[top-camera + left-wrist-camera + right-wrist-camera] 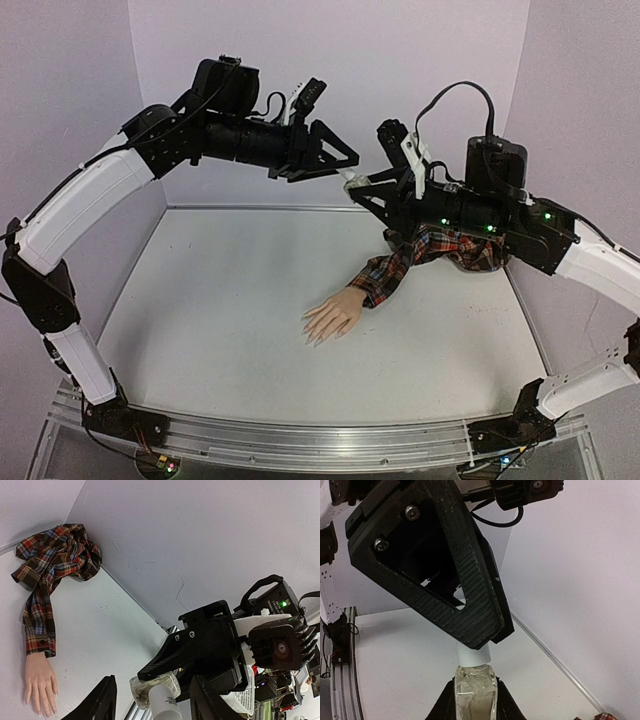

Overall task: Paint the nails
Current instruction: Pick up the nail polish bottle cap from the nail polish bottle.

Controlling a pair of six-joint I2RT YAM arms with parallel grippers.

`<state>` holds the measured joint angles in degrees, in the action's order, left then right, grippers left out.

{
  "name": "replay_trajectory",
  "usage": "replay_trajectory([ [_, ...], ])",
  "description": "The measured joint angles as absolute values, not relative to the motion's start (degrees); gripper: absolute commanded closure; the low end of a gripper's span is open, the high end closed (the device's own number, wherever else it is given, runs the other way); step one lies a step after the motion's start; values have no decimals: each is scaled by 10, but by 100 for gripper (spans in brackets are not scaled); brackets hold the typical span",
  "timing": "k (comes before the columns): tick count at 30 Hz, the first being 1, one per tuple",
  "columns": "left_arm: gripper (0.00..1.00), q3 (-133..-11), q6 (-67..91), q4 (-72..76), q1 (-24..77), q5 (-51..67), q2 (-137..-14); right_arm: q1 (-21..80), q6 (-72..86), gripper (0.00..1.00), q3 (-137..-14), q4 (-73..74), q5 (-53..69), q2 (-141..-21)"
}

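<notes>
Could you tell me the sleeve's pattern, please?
The sleeve is red plaid, clearest in the left wrist view.

— What lies on the white table (pixel 220 320)?
— A red plaid shirt (pixel 440 250), bunched at the far right corner, one sleeve running toward the middle.
— Anything above it?
— A small clear bottle (pixel 476 695) with a white cap (pixel 474 656), up over the far edge. An aluminium rail (pixel 320 440) lines the near edge.

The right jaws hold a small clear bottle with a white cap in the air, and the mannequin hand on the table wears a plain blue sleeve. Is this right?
No. The sleeve of the mannequin hand is red plaid, not plain blue; the top external view shows it. The rest is right.
</notes>
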<state>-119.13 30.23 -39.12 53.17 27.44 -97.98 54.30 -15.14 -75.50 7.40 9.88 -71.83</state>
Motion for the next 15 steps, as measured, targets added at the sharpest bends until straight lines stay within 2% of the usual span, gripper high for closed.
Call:
replay_trajectory([
  [12,67,-1173,310,-370,532,275,-972,543,-149,100,-755,74,87,-718],
  [15,60,-1173,314,-369,532,275,-971,543,-149,100,-755,74,84,-718],
])
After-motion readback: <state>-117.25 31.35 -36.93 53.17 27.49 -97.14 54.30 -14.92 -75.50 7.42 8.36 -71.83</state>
